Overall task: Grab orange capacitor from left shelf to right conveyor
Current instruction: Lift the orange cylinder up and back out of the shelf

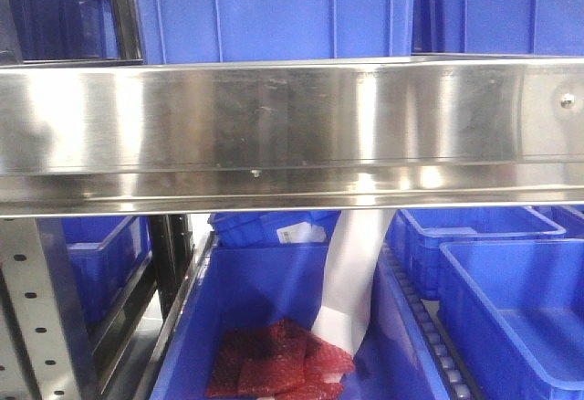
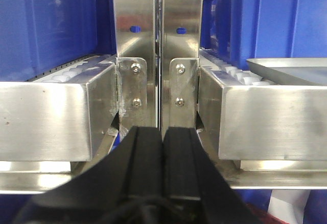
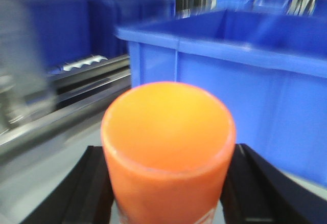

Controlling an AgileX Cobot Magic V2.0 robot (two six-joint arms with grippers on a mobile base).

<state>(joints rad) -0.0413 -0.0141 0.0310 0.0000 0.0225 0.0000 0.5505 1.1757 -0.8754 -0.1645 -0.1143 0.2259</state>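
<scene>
In the right wrist view the orange capacitor (image 3: 168, 147) fills the lower middle, a smooth bright orange cylinder seen end-on. My right gripper (image 3: 167, 183) is shut on it, one black finger pressing each side. The view is blurred. My left gripper (image 2: 163, 147) is shut and empty, its two black pads pressed together, pointing at the perforated steel uprights (image 2: 134, 29) of the left shelf. The shelf's wide shiny steel front rail (image 1: 292, 126) spans the front view. The conveyor is out of view. Neither gripper shows in the front view.
Blue plastic bins stand above and below the rail (image 1: 511, 300). One lower bin holds red bubble-wrap packets (image 1: 274, 363) and a white sheet (image 1: 351, 281). A blue bin wall (image 3: 245, 75) is close behind the capacitor. Roller tracks (image 2: 230, 73) and a silver tray (image 2: 291, 65) flank the uprights.
</scene>
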